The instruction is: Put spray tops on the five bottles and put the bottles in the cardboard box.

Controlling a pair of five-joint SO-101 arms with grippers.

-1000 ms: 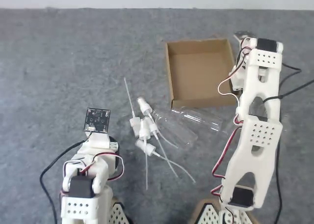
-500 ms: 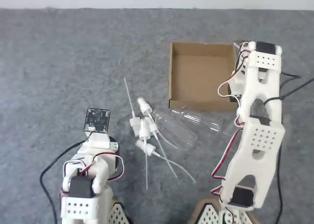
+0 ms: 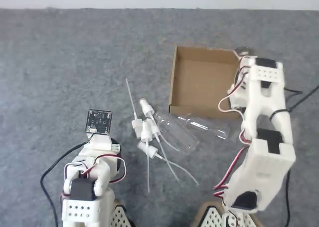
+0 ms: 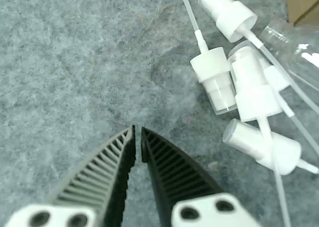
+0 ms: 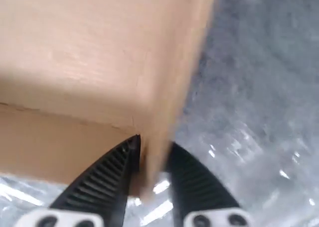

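The open cardboard box (image 3: 204,80) lies right of centre on the grey carpet. My right gripper (image 5: 154,145) is shut on the box's near right wall (image 5: 164,87), one finger inside and one outside, under the right arm (image 3: 261,102). Clear bottles (image 3: 192,129) lie on their sides just in front of the box, one beside the held wall (image 5: 239,152). Several white spray tops (image 3: 145,130) with long tubes lie in a heap left of the bottles. My left gripper (image 4: 138,133) hovers shut and holding nothing over bare carpet, a short way from the spray tops (image 4: 234,87).
The left arm (image 3: 92,172) sits low at the near left. Wires hang along the right arm close to the box's right wall. Open carpet spreads to the left and behind the box.
The right arm has drawn back toward its base, dragging the box a little nearer and turning it slightly. The bottles in front shifted with it. The left arm stayed still.
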